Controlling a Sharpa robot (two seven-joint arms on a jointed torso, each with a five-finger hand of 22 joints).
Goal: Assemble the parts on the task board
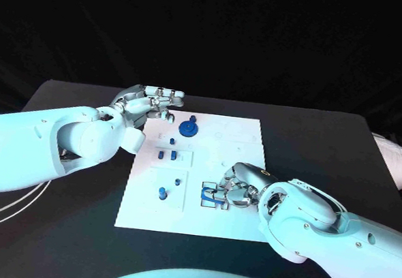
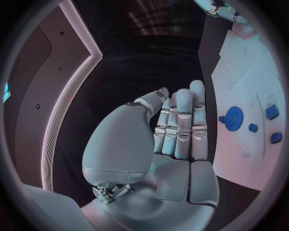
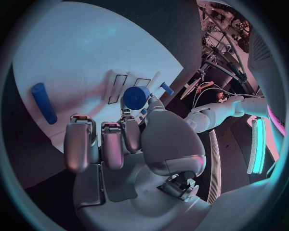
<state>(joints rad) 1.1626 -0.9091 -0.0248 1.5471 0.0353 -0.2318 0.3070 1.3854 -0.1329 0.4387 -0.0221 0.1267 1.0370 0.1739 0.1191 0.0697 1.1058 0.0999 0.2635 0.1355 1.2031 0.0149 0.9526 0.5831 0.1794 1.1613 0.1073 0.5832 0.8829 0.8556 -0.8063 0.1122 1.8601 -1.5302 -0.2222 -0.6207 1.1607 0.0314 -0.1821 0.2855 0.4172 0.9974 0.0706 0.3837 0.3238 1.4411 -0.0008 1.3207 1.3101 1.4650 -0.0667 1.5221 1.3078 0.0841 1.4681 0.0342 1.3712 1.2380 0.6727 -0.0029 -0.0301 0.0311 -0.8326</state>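
- From the head camera I see the white board lying in the middle of the black desk, with small blue parts spread over it.
- My right robot hand sits over the near right part of the board, fingers curled down around a blue piece at a marked slot.
- The right wrist camera shows what the head view cannot: a round blue part sits at the thumb and fingertips. Whether it is truly gripped I cannot tell.
- That same wrist view picks up a long blue rod lying flat on the board, apart from the hand.
- My left robot hand hovers at the board's far left corner, holding nothing.
- The left wrist camera shows its fingers straight and pressed side by side, thumb alongside, palm empty.
- Beside that hand a blue gear stands on the board; the head view places the gear near the far edge.
- Two small blue blocks lie in a marked box mid-board, and a blue peg stands nearer me.
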